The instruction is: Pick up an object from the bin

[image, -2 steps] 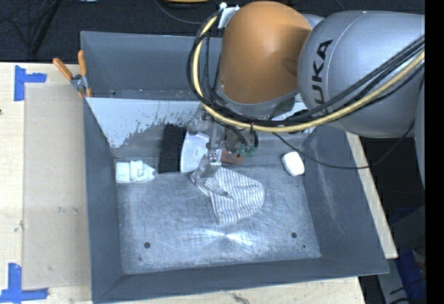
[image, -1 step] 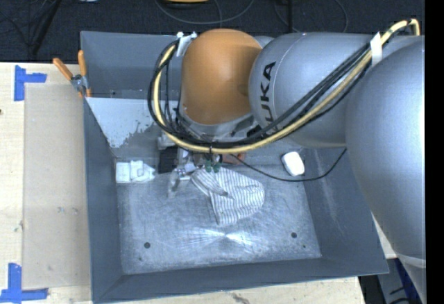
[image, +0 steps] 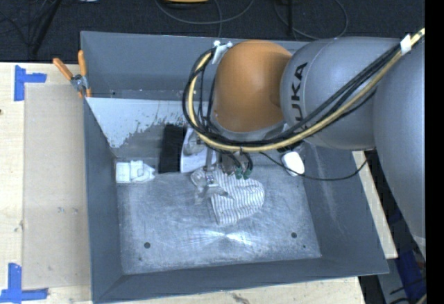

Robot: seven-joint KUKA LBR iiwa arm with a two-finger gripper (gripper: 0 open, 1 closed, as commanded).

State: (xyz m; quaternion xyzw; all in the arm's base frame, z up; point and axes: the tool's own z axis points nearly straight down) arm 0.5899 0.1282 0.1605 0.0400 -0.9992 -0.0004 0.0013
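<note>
My gripper hangs low in the middle of the bin, under the orange wrist cover. It is right at the left edge of a white, grey-striped cloth-like thing that lies on the bin floor; whether it touches it I cannot tell. A black rectangular block stands just to the gripper's upper left, against the back slope. Part of a flat white piece shows between the block and the gripper.
A small white boxy thing lies at the left of the floor. A white oval thing sits to the right, beneath the arm. The arm and its cables cover the bin's back right.
</note>
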